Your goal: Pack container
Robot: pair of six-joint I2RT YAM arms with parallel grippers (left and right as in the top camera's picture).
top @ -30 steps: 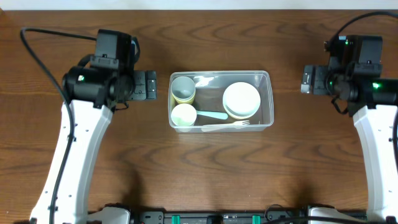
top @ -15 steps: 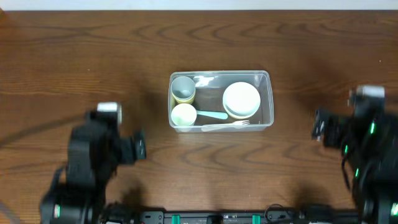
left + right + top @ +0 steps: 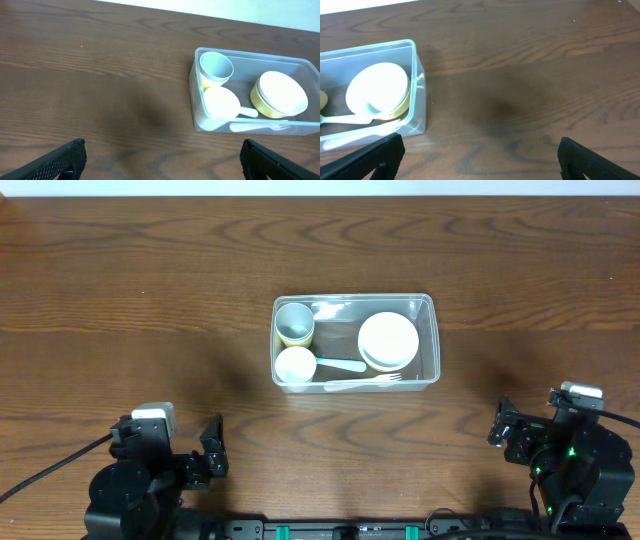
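The clear rectangular container (image 3: 432,340) stands at the middle of the wooden table. It holds a yellow cup (image 3: 294,322), a white bowl (image 3: 296,365), a stack of white and yellow bowls (image 3: 388,340), a pale spoon (image 3: 343,364) and a white fork (image 3: 365,380). It also shows in the left wrist view (image 3: 196,107) and the right wrist view (image 3: 419,95). My left gripper (image 3: 161,157) is open and empty over bare table near the front left edge. My right gripper (image 3: 479,155) is open and empty near the front right edge.
Both arms sit folded low at the table's front edge, the left arm (image 3: 145,480) and the right arm (image 3: 565,455). Bare wooden table surrounds the container on all sides.
Both arms have drawn back from beside the container to the front edge of the table and folded down. The container and its contents have not moved.
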